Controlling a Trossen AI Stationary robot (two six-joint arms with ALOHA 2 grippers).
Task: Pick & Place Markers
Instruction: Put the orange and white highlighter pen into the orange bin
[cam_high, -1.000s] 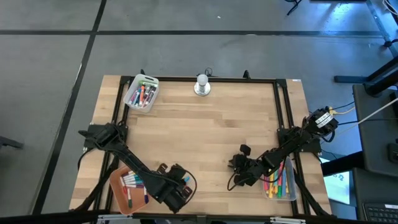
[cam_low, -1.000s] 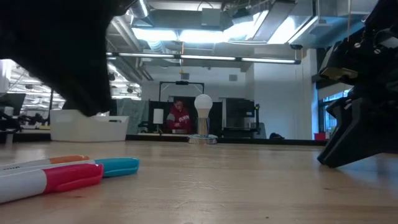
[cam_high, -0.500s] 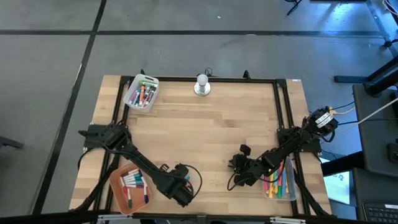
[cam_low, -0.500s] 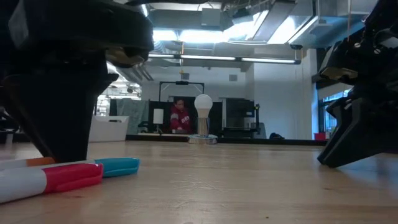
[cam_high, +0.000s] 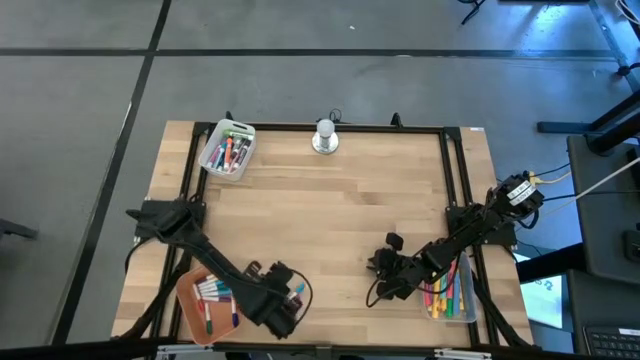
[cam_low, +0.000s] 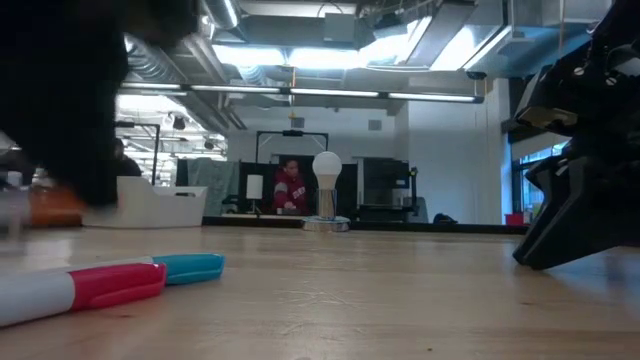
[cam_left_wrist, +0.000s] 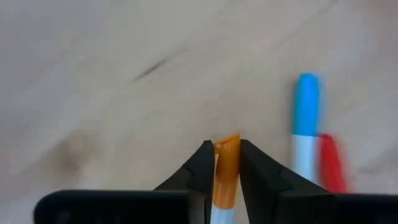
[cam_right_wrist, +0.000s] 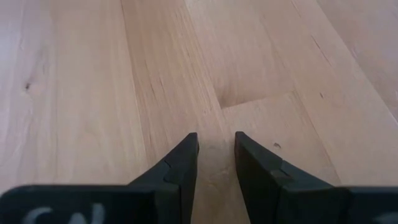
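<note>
My left gripper (cam_high: 285, 302) is at the table's near left, beside the orange tray, and is shut on a white marker with an orange cap (cam_left_wrist: 226, 163). The low view shows that marker as an orange blur (cam_low: 55, 205) above the table. A blue-capped marker (cam_left_wrist: 306, 102) and a red-capped marker (cam_left_wrist: 331, 163) lie side by side on the wood just beyond it; the low view shows the same blue-capped marker (cam_low: 190, 267) and red-capped marker (cam_low: 112, 284). My right gripper (cam_high: 385, 262) waits low over bare wood at the near right, open (cam_right_wrist: 216, 144) with nothing between its fingers. My left gripper pinches the marker between its two fingers at the orange cap (cam_left_wrist: 227, 149), close to the cap's free end. The fingers come steeply from above. The cap's end shows just past the fingertips. The marker is lifted clear of the table.
The orange tray (cam_high: 190, 300) at the near left holds several markers. A clear tray (cam_high: 228, 150) with markers stands at the far left, another clear tray (cam_high: 452, 292) with markers at the near right. A white bulb-shaped stand (cam_high: 325, 135) sits at the far edge.
My left gripper came down onto the markers lying by the near edge, took hold of the orange-capped one and rose with it a little toward the orange tray. That marker left the table; the blue-capped and red-capped markers stayed where they lay.
</note>
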